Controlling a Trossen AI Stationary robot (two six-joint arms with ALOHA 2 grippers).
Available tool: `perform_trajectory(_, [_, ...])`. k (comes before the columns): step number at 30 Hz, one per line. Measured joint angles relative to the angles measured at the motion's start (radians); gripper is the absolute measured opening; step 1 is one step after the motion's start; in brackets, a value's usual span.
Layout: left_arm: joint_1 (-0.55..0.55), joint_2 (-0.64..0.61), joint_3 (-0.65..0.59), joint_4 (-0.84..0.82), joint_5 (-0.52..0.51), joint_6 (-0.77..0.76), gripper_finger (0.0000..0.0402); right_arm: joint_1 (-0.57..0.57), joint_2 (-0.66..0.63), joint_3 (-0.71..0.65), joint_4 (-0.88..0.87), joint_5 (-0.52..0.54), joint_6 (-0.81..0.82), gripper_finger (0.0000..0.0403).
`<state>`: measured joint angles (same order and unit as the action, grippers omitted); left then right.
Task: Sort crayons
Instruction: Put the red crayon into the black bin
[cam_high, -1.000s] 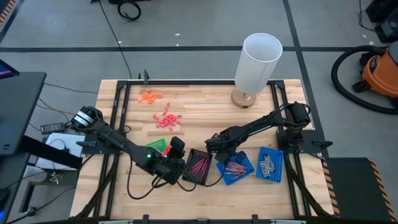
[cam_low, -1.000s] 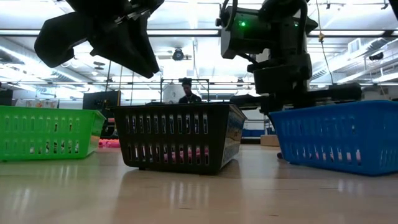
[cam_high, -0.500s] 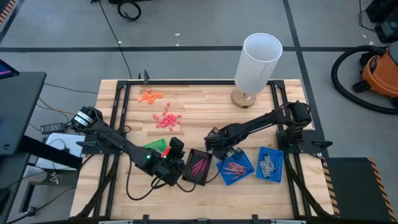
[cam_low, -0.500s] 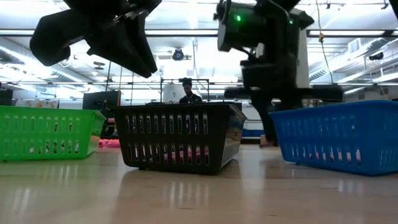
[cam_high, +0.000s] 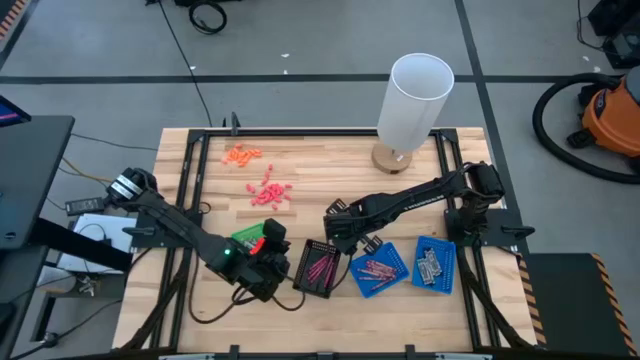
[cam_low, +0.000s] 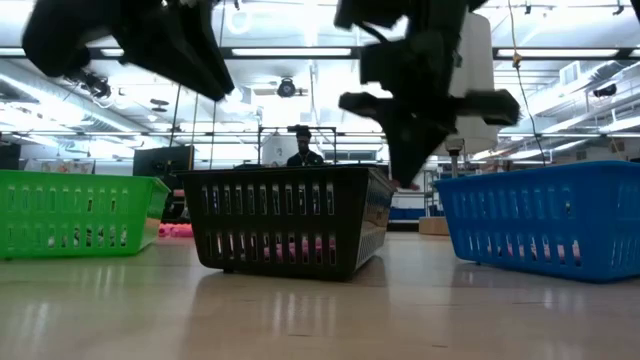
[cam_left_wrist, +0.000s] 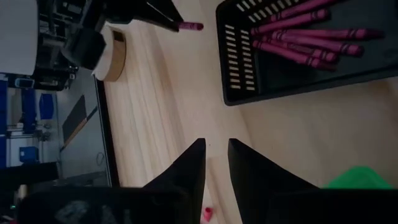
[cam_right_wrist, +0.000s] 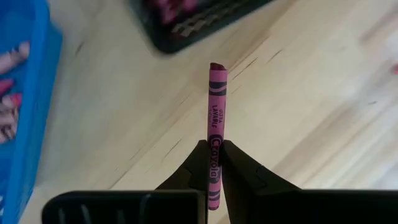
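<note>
My right gripper (cam_right_wrist: 214, 158) is shut on a pink crayon (cam_right_wrist: 216, 106) and hangs above bare table just beyond the black tray (cam_high: 320, 268), which holds several pink crayons (cam_left_wrist: 305, 37). To its right stand a blue tray (cam_high: 378, 268) with mixed crayons and a second blue tray (cam_high: 433, 264) with grey ones. My left gripper (cam_left_wrist: 216, 171) hovers between the green tray (cam_high: 250, 240) and the black tray. Its fingers stand slightly open with nothing between them. In the low view both arms hang above the trays. My right gripper pinches the pink crayon near its back end (cam_right_wrist: 215, 135) between its two fingers. The fingers point steeply down, and the crayon lies along them. Its tip (cam_right_wrist: 217, 66) sticks out past the fingertips. The crayon is lifted clear of the table and the trays.
A tall white cylinder on a round wooden base (cam_high: 415, 100) stands at the far right. Orange bits (cam_high: 242, 153) and coral-red bits (cam_high: 268, 192) lie on the far left of the table. A person (cam_low: 300, 145) shows in the room behind.
My right gripper has risen from the left blue tray with the pink crayon, shifting toward the table's left and far side, and has tipped a little. My left gripper has lifted slightly and drifted a little toward the table's left.
</note>
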<state>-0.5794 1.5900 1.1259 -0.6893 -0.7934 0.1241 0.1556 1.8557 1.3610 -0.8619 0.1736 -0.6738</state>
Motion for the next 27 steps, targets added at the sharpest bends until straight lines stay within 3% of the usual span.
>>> perform_trajectory(9, [-0.008,-0.083,-0.001,-0.057,0.001,-0.071,0.0077,0.05,-0.001,0.109,0.032,-0.045,0.011,0.0032])
perform_trajectory(21, [-0.008,-0.095,-0.001,-0.064,0.001,-0.077,0.0077,0.09,0.0,0.111,0.272,-0.332,0.029,0.0038])
perform_trajectory(27, [-0.009,-0.095,-0.001,-0.062,0.001,-0.087,0.0077,0.089,0.021,0.039,0.409,-0.379,0.075,0.0038])
